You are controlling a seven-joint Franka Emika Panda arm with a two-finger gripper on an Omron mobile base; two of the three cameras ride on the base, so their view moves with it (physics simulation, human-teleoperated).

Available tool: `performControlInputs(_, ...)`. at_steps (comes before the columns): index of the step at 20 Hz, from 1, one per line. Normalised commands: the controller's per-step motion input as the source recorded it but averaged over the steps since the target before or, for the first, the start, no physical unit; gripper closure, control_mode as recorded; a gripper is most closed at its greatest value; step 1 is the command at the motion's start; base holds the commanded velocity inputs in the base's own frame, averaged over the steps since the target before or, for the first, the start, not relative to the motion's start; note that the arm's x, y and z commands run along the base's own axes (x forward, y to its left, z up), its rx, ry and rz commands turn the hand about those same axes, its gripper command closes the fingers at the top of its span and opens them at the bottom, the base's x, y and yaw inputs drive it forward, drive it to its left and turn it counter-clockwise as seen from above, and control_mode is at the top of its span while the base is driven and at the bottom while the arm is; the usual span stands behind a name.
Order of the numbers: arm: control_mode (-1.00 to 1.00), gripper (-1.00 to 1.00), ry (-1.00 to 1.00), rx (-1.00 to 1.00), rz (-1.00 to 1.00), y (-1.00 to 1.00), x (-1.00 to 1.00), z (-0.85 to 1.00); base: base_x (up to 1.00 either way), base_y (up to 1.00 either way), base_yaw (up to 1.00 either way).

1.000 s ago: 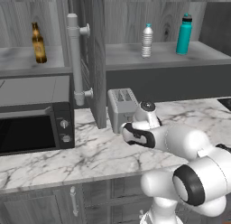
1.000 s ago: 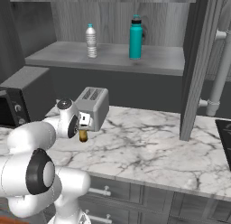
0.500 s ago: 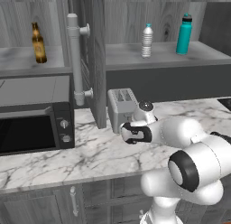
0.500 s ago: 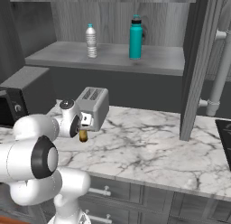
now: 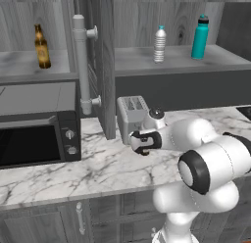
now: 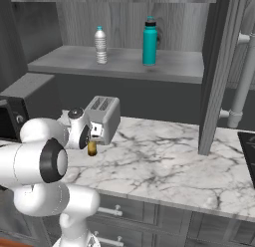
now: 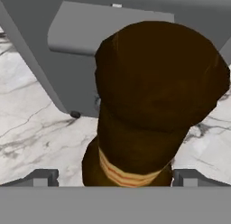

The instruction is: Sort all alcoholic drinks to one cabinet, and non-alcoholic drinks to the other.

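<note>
Above the marble surface (image 5: 103,166) is my hand (image 7: 115,179), released, fingers spread either side of a beer bottle (image 7: 151,105) standing just beside the toaster (image 5: 131,112). I see the second beer bottle (image 5: 41,47) on the left cabinet shelf (image 5: 29,73), the water bottle (image 5: 160,44) and teal flask (image 5: 200,36) on the right shelf (image 5: 181,63).

Amber-brown beer bottle (image 7: 149,96) with pale striped band; teal flask (image 6: 150,41), dark cap; clear water bottle (image 6: 101,45), teal cap; grey-veined white marble counter (image 6: 169,166); dark grey wood-grain cabinets (image 5: 105,51); silver-grey toaster (image 6: 103,116).
</note>
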Motion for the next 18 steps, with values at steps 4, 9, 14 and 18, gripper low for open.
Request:
performControlInputs(4,-1.0,1.0,0.02,0.0,0.0,0.03,0.14,-0.13,0.0,0.0,0.0)
performControlInputs(9,-1.0,1.0,0.02,0.0,0.0,0.0,0.04,-0.03,0.0,0.0,0.0)
performControlInputs(14,-1.0,1.0,0.0,0.0,0.0,0.0,-0.01,0.0,0.0,0.0,0.0)
performControlInputs(18,-1.0,1.0,-0.06,0.0,0.0,0.0,-0.16,0.04,0.0,0.0,0.0)
